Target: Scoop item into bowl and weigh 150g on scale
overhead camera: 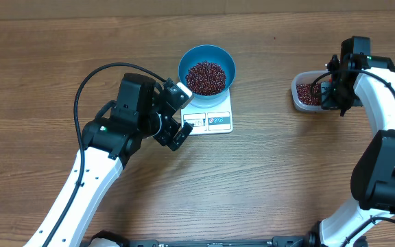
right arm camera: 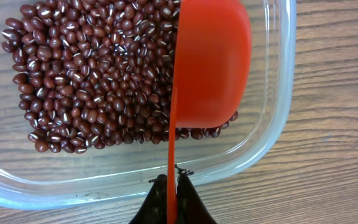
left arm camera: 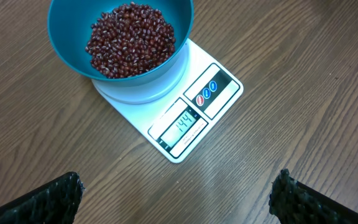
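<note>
The blue bowl [overhead camera: 207, 68] [left arm camera: 120, 46] stands on the white scale [overhead camera: 210, 116] [left arm camera: 191, 112] and holds a heap of red-brown beans [overhead camera: 205, 77] [left arm camera: 131, 40]. The scale's display [left arm camera: 184, 125] is lit. My left gripper [overhead camera: 178, 113] [left arm camera: 176, 199] hovers open just left of the scale, nothing between its fingertips [left arm camera: 55, 198]. My right gripper [overhead camera: 334, 88] [right arm camera: 171, 186] is shut on the thin handle of an orange scoop [right arm camera: 210, 65]. The scoop's cup is turned on edge inside the clear tub [overhead camera: 307, 94] [right arm camera: 272, 124], over more beans [right arm camera: 92, 81].
Bare wooden tabletop [overhead camera: 266, 178] surrounds the scale and tub. The right arm [overhead camera: 389, 144] runs along the right edge and the left arm [overhead camera: 88, 185] comes in from the lower left, with a black cable [overhead camera: 81, 103] looping above it.
</note>
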`<move>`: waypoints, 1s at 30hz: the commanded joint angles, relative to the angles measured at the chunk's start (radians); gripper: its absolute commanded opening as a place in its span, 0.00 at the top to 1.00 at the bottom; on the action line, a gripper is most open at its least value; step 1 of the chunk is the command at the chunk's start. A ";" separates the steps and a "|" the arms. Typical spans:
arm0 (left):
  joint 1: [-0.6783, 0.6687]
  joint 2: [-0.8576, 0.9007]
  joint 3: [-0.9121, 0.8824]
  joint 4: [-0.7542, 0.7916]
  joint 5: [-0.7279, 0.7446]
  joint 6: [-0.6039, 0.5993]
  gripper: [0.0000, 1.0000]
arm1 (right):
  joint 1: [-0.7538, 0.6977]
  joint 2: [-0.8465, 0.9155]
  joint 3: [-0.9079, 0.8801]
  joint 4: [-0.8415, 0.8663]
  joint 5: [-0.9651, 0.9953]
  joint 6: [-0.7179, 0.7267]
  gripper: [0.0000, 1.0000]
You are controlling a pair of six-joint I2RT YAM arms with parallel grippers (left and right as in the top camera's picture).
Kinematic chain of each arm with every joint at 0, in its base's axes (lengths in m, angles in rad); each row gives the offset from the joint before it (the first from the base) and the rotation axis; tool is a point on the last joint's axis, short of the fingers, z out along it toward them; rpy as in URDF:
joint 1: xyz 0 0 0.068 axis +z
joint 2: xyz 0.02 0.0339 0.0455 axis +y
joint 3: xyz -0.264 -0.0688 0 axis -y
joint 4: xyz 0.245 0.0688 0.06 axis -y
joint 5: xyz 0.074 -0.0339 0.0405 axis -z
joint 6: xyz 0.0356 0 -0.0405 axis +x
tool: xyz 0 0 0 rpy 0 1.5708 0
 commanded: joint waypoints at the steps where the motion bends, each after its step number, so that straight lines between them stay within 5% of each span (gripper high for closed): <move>1: -0.007 0.004 -0.002 0.003 0.001 -0.010 0.00 | 0.006 0.048 -0.004 0.002 -0.048 -0.018 0.96; 30: -0.007 0.004 -0.002 0.003 0.001 -0.010 0.01 | 0.061 0.049 -0.003 -0.136 -0.360 -0.076 0.96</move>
